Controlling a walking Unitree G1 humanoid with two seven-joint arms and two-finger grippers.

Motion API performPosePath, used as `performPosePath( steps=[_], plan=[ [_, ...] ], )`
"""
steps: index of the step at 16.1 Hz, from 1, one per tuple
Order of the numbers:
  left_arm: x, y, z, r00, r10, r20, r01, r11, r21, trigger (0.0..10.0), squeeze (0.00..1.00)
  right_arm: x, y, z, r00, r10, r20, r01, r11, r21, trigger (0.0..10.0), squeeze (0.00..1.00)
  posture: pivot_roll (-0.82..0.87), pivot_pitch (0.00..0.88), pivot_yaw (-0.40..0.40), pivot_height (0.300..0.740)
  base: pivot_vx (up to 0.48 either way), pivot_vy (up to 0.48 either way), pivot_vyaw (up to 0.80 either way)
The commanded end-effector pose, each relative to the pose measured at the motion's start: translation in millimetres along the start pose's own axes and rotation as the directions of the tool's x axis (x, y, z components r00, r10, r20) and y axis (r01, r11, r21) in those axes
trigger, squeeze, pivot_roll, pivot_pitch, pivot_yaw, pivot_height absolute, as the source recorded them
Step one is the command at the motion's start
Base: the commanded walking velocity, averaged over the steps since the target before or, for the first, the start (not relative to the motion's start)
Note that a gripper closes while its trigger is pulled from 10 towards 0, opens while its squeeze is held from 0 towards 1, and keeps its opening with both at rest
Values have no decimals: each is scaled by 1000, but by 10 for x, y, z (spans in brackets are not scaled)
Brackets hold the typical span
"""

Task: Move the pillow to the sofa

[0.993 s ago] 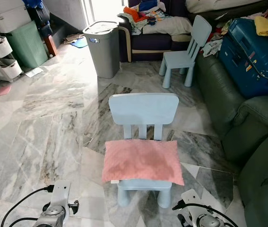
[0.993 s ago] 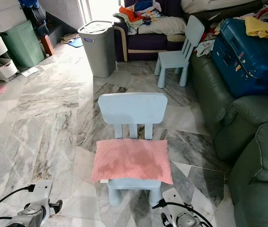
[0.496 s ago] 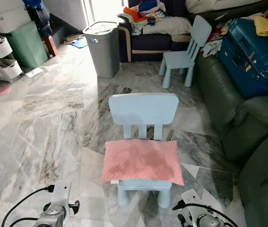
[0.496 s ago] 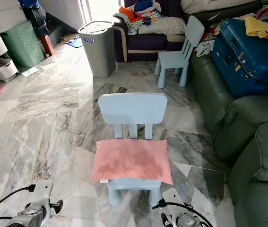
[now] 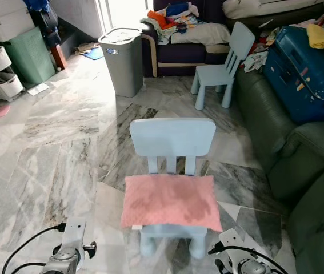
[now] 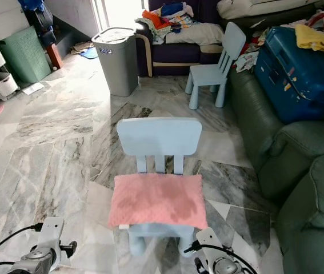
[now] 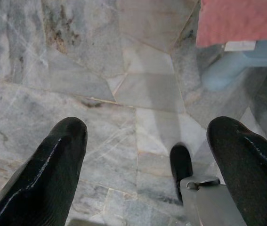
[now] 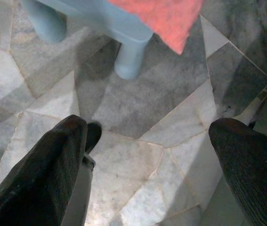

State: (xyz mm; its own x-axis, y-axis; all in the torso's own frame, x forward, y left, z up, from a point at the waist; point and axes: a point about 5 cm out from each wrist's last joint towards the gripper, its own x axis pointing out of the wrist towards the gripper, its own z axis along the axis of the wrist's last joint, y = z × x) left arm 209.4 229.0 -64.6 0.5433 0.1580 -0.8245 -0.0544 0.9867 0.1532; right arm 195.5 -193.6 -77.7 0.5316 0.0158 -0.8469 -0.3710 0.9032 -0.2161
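A pink pillow (image 5: 171,201) lies flat on the seat of a small light-blue chair (image 5: 173,137) right in front of me. A dark green sofa (image 5: 299,160) runs along my right side. Both arms hang low at the bottom of the head views. My left gripper (image 7: 147,155) is open above the marble floor, a corner of the pillow (image 7: 241,21) and a chair leg beyond it. My right gripper (image 8: 147,155) is open too, with a pillow corner (image 8: 164,19) and chair legs ahead of it. Neither gripper touches anything.
A blue suitcase (image 5: 304,68) rests on the sofa's far part. A second light-blue chair (image 5: 224,63) stands behind, next to a grey bin (image 5: 122,60) and a dark couch (image 5: 179,40) piled with clothes. Storage boxes and shelves (image 5: 7,57) line the far left.
The whole picture has shifted slightly, so the camera moved; the chair and pillow sit a little lower in view. The arms hang as before.
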Motion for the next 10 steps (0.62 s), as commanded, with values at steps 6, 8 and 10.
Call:
performPosePath(
  steps=[6,8,10],
  plan=[
    [-2,36,8,1000,4,3,-4,1000,-6,10000,0,4,21,15,1000,9,3,-9,1000,4,10000,0,-41,0,26,740,324,0,0],
    [-2,36,9,1000,4,3,-4,1000,-5,10000,0,4,21,16,1000,9,3,-9,1000,4,10000,0,-41,0,26,740,328,0,0],
    [-2,36,8,1000,6,2,-6,1000,-2,10000,0,4,20,15,1000,9,3,-9,1000,3,10000,0,-40,0,25,740,326,0,0]
  ],
)
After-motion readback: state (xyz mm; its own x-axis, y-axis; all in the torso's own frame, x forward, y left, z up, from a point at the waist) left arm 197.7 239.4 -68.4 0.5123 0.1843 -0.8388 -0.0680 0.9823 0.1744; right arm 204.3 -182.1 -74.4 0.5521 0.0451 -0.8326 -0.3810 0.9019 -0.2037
